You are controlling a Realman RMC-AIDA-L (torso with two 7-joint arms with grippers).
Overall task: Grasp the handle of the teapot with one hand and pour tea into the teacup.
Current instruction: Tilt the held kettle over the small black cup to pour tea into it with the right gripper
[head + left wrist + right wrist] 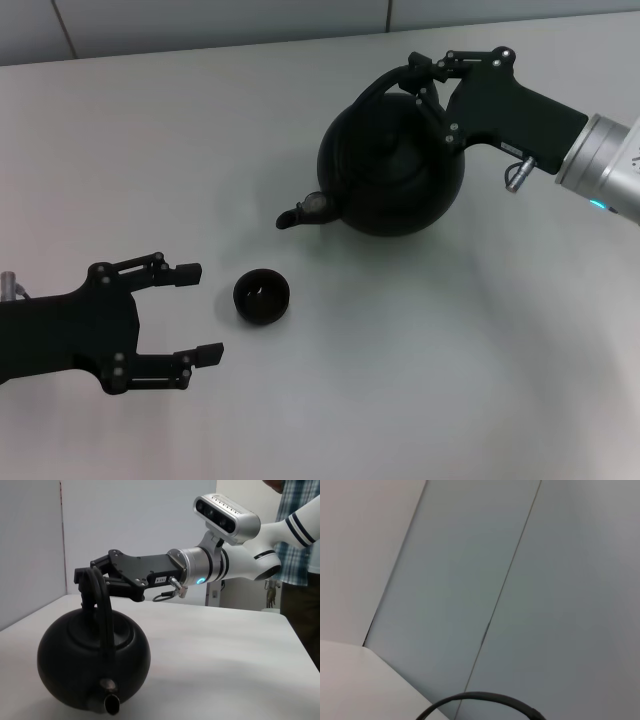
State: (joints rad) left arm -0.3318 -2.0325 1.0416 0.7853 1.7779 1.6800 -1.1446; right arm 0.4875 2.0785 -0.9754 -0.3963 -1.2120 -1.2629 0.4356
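Note:
The round matte-black teapot [392, 170] hangs tilted right of centre in the head view, its short spout [290, 217] pointing left toward the teacup [262, 296]. My right gripper [426, 78] is shut on the top of the arched black handle [372, 92]. The left wrist view shows the same grip [86, 578] on the handle [103, 611] above the teapot [90, 660]. An arc of the handle [485, 696] shows in the right wrist view. My left gripper [201, 311] is open and empty, just left of the small black cup.
The white table [420, 380] ends at a pale wall [300, 20] behind the teapot. A person in a plaid shirt [299, 555] stands past the table's far side in the left wrist view.

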